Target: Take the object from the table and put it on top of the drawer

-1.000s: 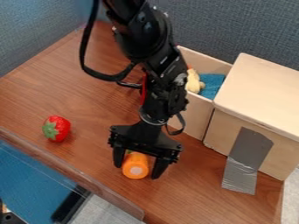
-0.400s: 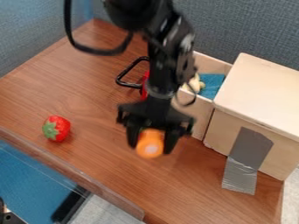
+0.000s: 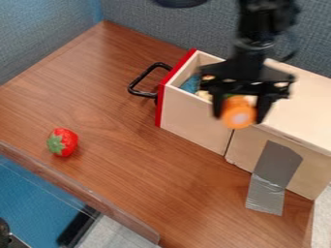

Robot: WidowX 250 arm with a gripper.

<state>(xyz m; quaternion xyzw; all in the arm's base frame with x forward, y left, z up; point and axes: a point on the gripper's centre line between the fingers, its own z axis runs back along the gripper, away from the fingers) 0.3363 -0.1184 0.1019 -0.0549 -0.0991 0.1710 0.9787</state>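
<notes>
1. A wooden drawer unit [image 3: 243, 149] awaits its delivery, its flat top [image 3: 309, 104] the target. Lowered short of that surface, the load could strike the near edge and tumble to the table [image 3: 116, 101].
2. The open drawer [image 3: 192, 116] gapes beside the top; a release too far toward its red front [image 3: 161, 99] could drop the cargo inside.
3. A black gripper [image 3: 239, 117] clasps an orange cylinder [image 3: 238, 114] between its two fingers, near the seam where drawer meets top. A low approach could knock a finger against the wooden rim.
4. The cylinder, rounded and presenting its pale end, could roll off if let go on its side or from too high.
5. The black arm [image 3: 263, 22] is cropped by the upper edge and blurred, masking part of the top behind it.
6. Inside the drawer, blue cloth [image 3: 190, 84] and pale contents are partly covered by the gripper.
7. The cylinder's far end is hidden, its height above the wood uncertain.
</notes>
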